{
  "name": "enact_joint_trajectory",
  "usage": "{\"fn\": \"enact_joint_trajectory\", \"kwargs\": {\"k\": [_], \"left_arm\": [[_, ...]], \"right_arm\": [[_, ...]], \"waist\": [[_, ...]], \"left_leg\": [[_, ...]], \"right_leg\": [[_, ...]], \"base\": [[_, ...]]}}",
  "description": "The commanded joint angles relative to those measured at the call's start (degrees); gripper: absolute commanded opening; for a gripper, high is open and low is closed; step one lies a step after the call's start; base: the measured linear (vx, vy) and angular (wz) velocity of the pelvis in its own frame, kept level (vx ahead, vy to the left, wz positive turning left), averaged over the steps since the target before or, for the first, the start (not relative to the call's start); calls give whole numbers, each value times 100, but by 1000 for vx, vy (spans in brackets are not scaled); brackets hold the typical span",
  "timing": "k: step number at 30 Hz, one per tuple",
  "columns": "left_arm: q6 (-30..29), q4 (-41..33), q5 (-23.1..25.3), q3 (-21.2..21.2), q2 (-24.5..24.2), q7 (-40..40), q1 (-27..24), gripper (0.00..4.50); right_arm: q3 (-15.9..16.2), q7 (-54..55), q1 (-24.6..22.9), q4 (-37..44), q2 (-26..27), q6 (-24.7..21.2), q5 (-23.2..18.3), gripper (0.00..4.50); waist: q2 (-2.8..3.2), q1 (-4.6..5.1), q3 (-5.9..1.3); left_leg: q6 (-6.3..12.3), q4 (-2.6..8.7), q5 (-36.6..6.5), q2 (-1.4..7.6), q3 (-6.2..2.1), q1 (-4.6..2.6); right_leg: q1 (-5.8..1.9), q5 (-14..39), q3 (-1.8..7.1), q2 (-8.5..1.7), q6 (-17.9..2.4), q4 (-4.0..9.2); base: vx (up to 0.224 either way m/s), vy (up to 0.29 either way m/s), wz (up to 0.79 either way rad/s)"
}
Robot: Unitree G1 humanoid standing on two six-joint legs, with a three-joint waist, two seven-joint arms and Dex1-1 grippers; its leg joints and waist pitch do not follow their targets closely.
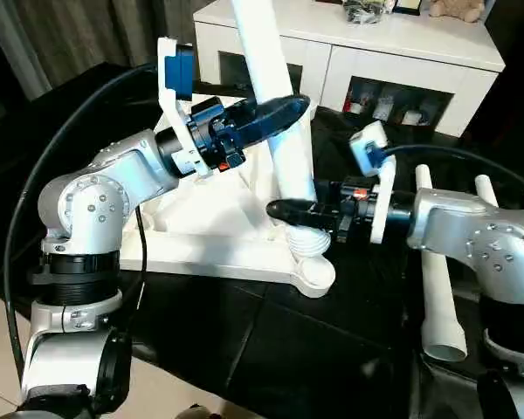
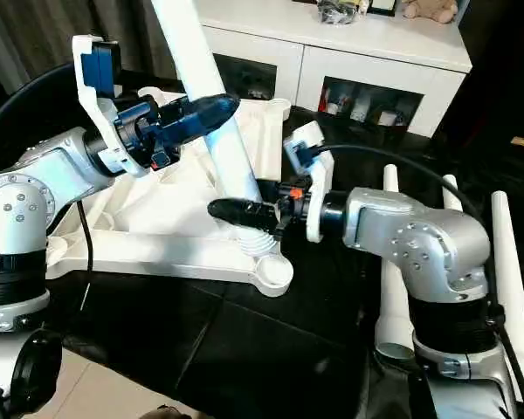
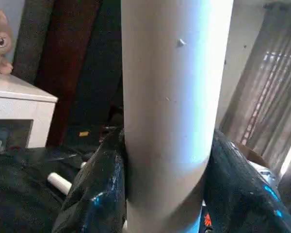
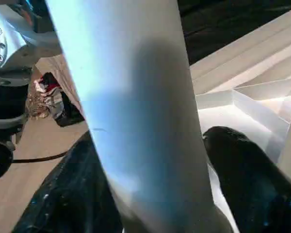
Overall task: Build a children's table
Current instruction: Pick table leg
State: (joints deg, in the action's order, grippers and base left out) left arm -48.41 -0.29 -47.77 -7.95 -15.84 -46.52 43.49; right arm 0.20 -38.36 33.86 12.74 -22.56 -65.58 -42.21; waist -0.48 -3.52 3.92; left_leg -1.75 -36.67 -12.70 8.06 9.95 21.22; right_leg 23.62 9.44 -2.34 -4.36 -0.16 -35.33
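Note:
The children's table top lies upside down on the black surface, ribbed side up. One white leg stands tilted over its front right corner socket, with the threaded end just above it. My left gripper is shut on the leg partway up, and its fingers press both sides. Low on the same leg, just above the thread, is my right gripper. Its fingers sit either side of the leg, with a thin gap showing at one.
Three loose white legs lie on the black surface to the right, beside my right arm. A white cabinet with glass-fronted compartments stands behind the table top, with a plush toy on it. Black cables trail from both wrists.

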Motion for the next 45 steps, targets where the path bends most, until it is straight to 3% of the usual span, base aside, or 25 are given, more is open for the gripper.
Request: {"fn": "enact_joint_trajectory", "kwargs": {"k": [1,7,14,18,19,20,22,25,26,30,34,38,42,43,45], "left_arm": [[19,-117,-39,53,-29,-38,32,183],[42,-83,-11,81,-11,-29,21,182],[73,-215,36,89,47,137,-165,182],[297,-177,493,143,146,734,-294,182],[396,-149,619,160,173,860,-317,238],[475,-60,762,95,317,1261,-375,252],[523,-22,875,89,376,1492,-417,252],[759,-168,1245,303,483,1790,-602,297],[950,-185,1580,492,582,2093,-751,300],[1257,-11,2024,621,1000,2867,-1020,341],[1399,278,2319,546,1269,3455,-1118,343],[1523,426,2201,354,1458,3512,-1086,343],[1369,188,1574,160,1718,3212,-1003,343],[1086,72,1148,77,1778,2994,-1019,370],[870,-40,835,42,1811,2797,-1046,377]], "right_arm": [[12,81,9,-29,-7,39,46,300],[59,213,-67,4,74,183,167,243],[82,673,-307,186,422,739,492,218],[89,1058,-447,283,683,1055,730,212],[116,1153,-475,273,720,1124,828,210],[293,1435,-540,189,774,1445,1239,209],[432,1607,-573,122,798,1674,1526,207],[667,1897,-635,-17,817,2071,1997,196],[845,2137,-698,-147,854,2344,2336,195],[1285,2598,-942,-403,970,3088,3053,193],[1371,2961,-1121,-622,1203,3546,3397,191],[1436,3064,-1175,-678,1327,3707,3518,191],[1476,3100,-1197,-737,1408,3873,3648,191],[1475,3096,-1186,-773,1417,3930,3689,191],[1444,3099,-1170,-823,1443,4009,3736,191]], "waist": [[-10,-18,-426],[-2,-16,-433],[-16,-8,-429],[-13,3,-417],[4,14,-417],[30,5,-422],[22,18,-411],[19,27,-405],[28,23,-415],[2,27,-429],[4,36,-423],[7,71,-427],[71,77,-418],[52,86,-415],[58,80,-419]], "left_leg": [[-173,502,-486,407,-142,-66],[-161,498,-434,406,-144,-59],[-191,511,-478,416,-141,-60],[-244,531,-628,423,-148,-66],[-277,531,-637,422,-151,-66],[-323,529,-657,428,-153,-71],[-380,548,-694,424,-165,-59],[-433,562,-814,411,-163,-65],[-440,558,-792,422,-167,-62],[-343,543,-619,413,-162,-28],[-199,543,-630,406,-162,-15],[-159,553,-768,403,-178,-11],[-181,555,-897,409,-175,-38],[-163,559,-948,409,-167,-40],[-174,559,-965,404,-168,-43]], "right_leg": [[-328,1146,262,-400,-1344,338],[-335,984,262,-402,-1375,324],[-323,1057,261,-410,-1349,327],[-313,1223,263,-407,-1271,354],[-305,1202,265,-398,-1253,353],[-298,1185,263,-404,-1233,353],[-310,1223,263,-397,-1164,372],[-308,1449,271,-399,-1012,395],[-303,1368,270,-398,-996,399],[-340,984,270,-401,-1056,384],[-334,889,264,-385,-1101,388],[-345,972,259,-381,-1077,390],[-310,887,256,-377,-1194,378],[-306,878,256,-369,-1202,392],[-308,842,252,-365,-1240,373]], "base": [[0,0,0],[0,0,0],[0,0,0],[0,0,0],[0,0,0],[0,0,0],[0,0,0],[0,0,0],[0,0,0],[0,0,0],[0,0,0],[0,0,0],[0,0,0],[0,0,0],[0,0,0]]}}
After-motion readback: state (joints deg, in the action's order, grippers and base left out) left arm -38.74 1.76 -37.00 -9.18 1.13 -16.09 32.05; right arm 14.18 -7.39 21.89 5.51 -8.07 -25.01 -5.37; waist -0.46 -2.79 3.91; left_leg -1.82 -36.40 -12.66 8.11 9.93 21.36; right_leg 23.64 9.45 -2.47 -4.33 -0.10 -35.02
